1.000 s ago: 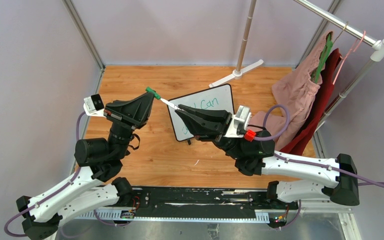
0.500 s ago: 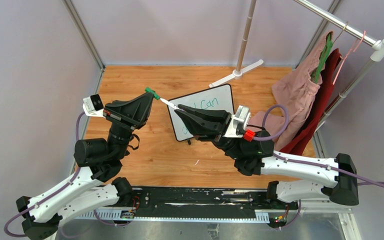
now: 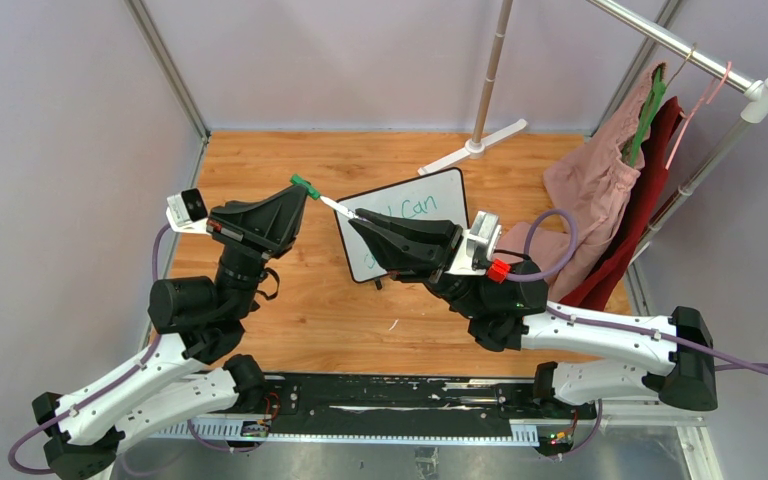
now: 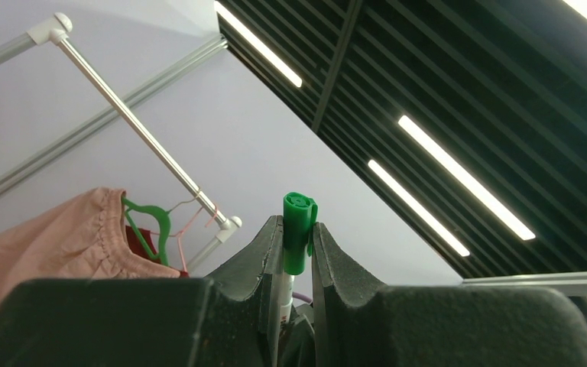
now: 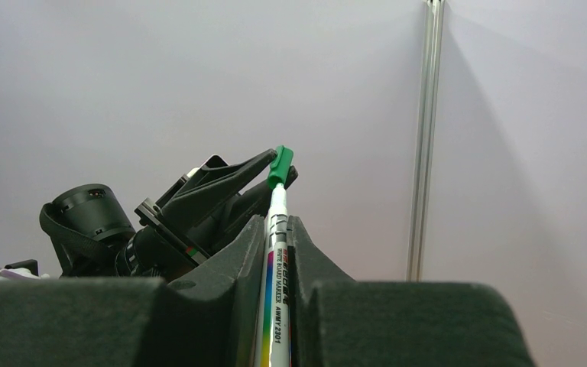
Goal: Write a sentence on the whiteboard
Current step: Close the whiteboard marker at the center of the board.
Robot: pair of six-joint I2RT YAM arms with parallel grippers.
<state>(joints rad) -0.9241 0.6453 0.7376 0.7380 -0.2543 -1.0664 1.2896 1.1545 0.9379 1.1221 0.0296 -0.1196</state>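
Nothing shifts: your left fingers (image 4: 256,248) pinch the green cap (image 4: 298,229), right fingers (image 5: 246,256) clamp the light, slick marker (image 5: 275,229) by its barrel; the whiteboard (image 3: 440,195) rests on the table (image 3: 310,310) beneath them.

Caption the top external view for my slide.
Left gripper grips the green cap, right gripper the marker, beside the whiteboard, its sentence partly hidden.

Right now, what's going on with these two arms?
Both arms hold one whiteboard marker between them. The left fingers pinch its green cap, and the right fingers grip the barrel. The whiteboard behind them already has green writing on it, with "Can" readable and the rest hidden.
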